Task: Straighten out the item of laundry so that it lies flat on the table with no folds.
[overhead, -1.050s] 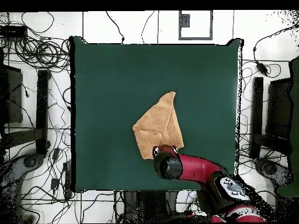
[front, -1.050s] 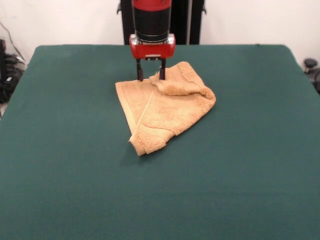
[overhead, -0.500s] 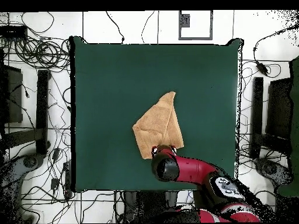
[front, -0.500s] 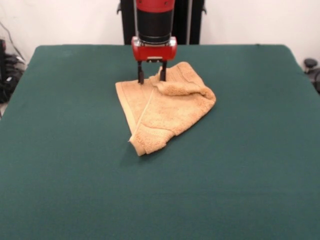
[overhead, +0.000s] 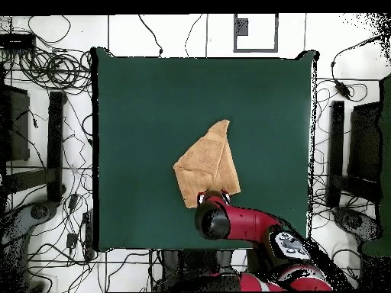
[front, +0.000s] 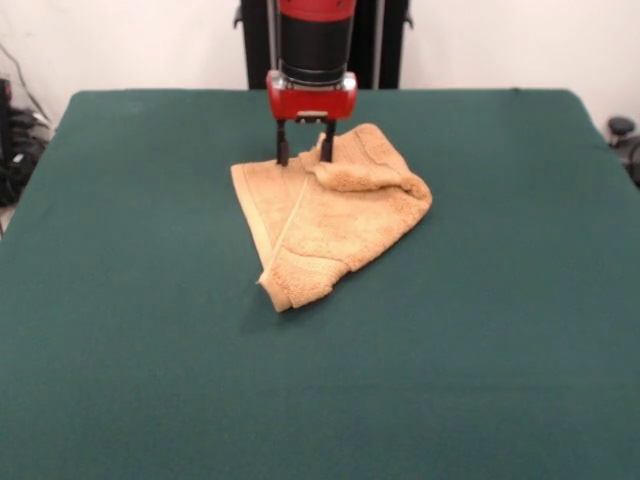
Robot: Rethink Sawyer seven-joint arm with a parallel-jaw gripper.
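Tangled cables [overhead: 46, 69] on white tiled floor [overhead: 183, 34]; black stands [overhead: 55, 145] flank sides.

gripper [front: 304, 153] stays near table's far edge, front view | arm elbow swings left, overhead view | fingers stay spread

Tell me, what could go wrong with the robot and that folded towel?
The gripper is open right at the towel's far edge. It might pinch two folded layers together, so the fold stays in. It could also drag the whole towel across the table instead of spreading it, or bunch it up even more.
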